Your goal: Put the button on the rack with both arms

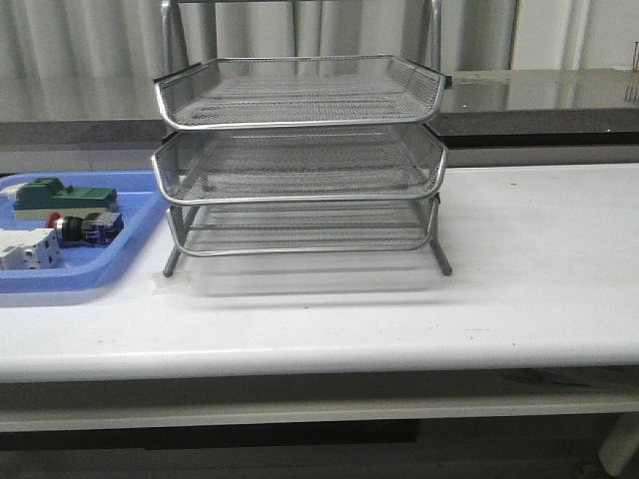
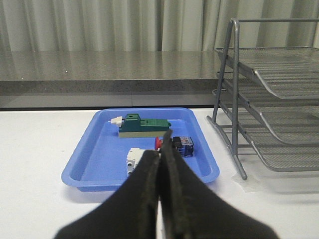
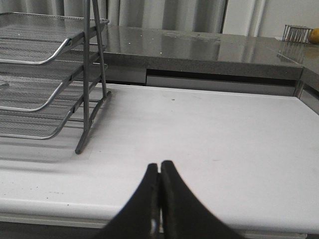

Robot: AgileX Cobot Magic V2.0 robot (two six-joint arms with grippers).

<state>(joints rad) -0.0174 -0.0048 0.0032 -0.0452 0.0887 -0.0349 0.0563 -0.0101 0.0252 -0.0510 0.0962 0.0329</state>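
Red-capped, your button (image 1: 80, 228) lies in the blue tray (image 1: 90, 271) at the front view's left edge, beside the wire rack (image 1: 300, 160). Both the left gripper (image 2: 159, 154) and right gripper (image 3: 159, 172) are pressed together, holding nothing.

We see a silver wire-mesh three-tier rack (image 1: 300, 160) with a fine grid pattern in its trays. Beside it lies a flat blue plastic tray (image 1: 95, 269). In it we find a small button switch (image 1: 85, 229) with a red cap, a black and silver body and a bluish rear block, a dark green block (image 1: 55, 196) on a pale base, and a white breaker block (image 1: 28, 248). The table top (image 1: 519, 289) is plain white. The left gripper (image 2: 160, 154) and the right gripper (image 3: 159, 167) are matt black. The curtain (image 2: 99, 25) behind shows grey-beige vertical folds, and the counter (image 3: 199, 50) is speckled grey.
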